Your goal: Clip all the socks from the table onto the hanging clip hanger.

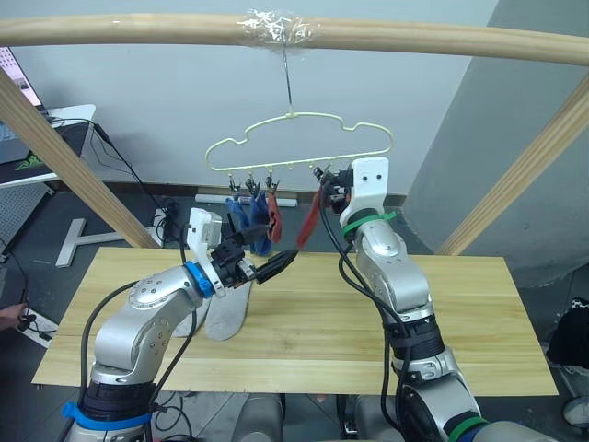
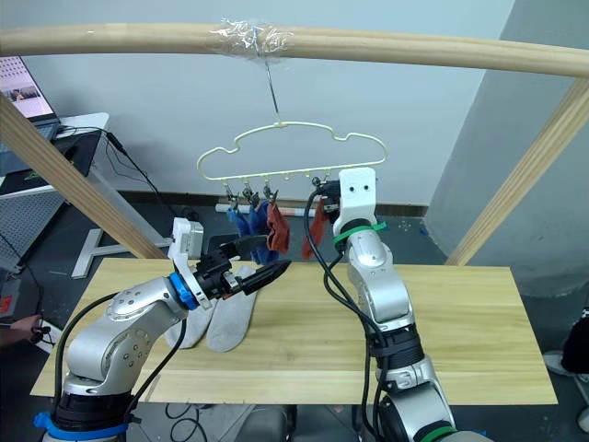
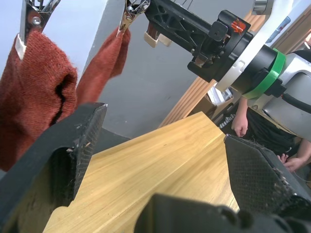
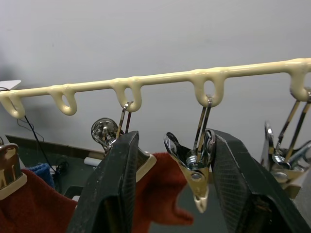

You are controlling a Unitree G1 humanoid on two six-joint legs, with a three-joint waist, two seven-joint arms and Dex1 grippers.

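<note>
Right wrist view: our right gripper (image 4: pixel 167 189) brackets an empty clip (image 4: pixel 197 170) on the clip hanger (image 1: pixel 299 147), fingers apart, ready to squeeze; left gripper (image 1: pixel 267 267) open, empty.

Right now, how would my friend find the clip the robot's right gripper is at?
Find the wooden bar across the top, then the pale yellow-green clip hanger hooked under it. Follow its bottom rail to the right gripper; the metal clip between its open fingers is the one. That clip hangs empty, while its neighbour holds a rust red sock.
</note>
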